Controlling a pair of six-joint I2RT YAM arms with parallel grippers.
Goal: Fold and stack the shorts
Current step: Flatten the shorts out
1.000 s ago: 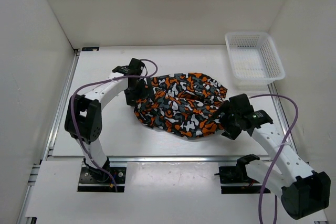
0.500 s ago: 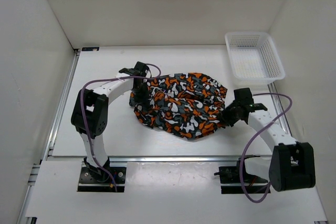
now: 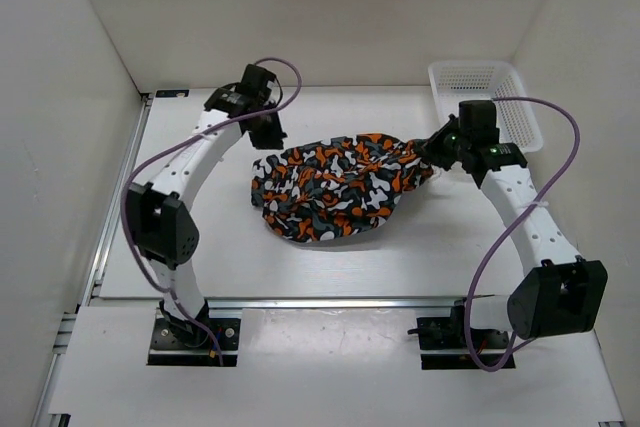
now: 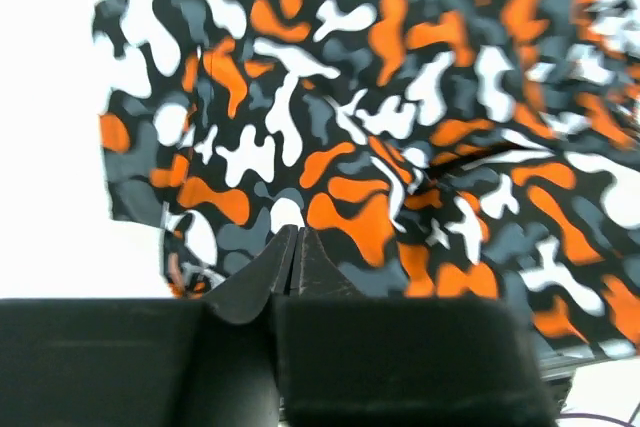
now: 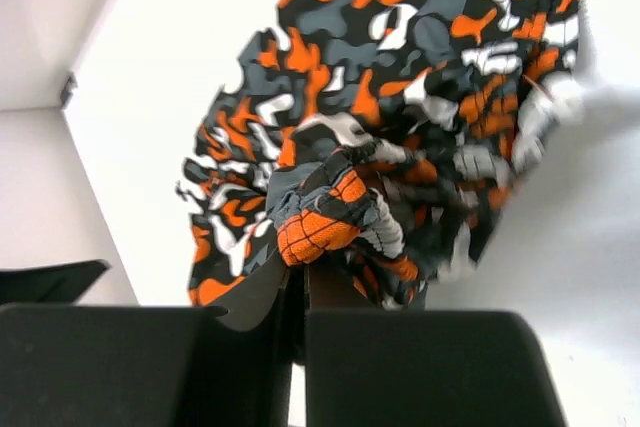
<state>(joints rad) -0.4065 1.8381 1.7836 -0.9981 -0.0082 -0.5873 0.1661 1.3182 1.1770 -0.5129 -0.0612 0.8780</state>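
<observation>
Your white worktop [image 3: 200,252] carries everything here. Your left arm [image 3: 200,162] arcs from its base far across the worktop and bends inward. Your right arm [image 3: 530,217] mirrors it, rising along the right side and bending inward at the wrist.

Between them lie the thin shorts in orange, black, grey and white camouflage print [image 3: 335,187], bunched in a rough oval on the worktop's middle, outside the basket.

The white mesh plastic basket [image 3: 500,75] sits in the far right corner, just behind your right wrist.

Your left gripper [image 3: 266,139] has its jaws pressed together, empty, in the air near the shorts' far left edge. Your right gripper [image 3: 432,155] has its jaws pinching a crumpled wad of the shorts' far right end.
</observation>
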